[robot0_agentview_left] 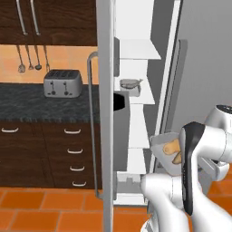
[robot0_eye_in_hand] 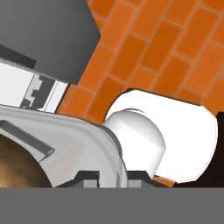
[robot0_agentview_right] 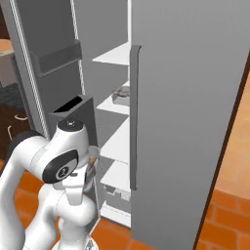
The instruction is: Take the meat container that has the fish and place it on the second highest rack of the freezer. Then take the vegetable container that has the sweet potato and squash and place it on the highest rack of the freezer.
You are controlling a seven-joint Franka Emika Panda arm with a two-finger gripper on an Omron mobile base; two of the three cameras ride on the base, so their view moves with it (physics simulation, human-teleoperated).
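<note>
- I am carrying the grey rimmed tray of orange and tan vegetables (robot0_agentview_left: 168, 149), my pincer (robot0_eye_in_hand: 113, 176) clamped on its rim
- Next I am lifting it up and ahead to the topmost flat white shelf (robot0_agentview_left: 138, 49)

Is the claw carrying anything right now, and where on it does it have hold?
Yes: the vegetable container with the sweet potato and squash, tilted, near the open freezer. The claw seems to grip it at the rim.
</note>
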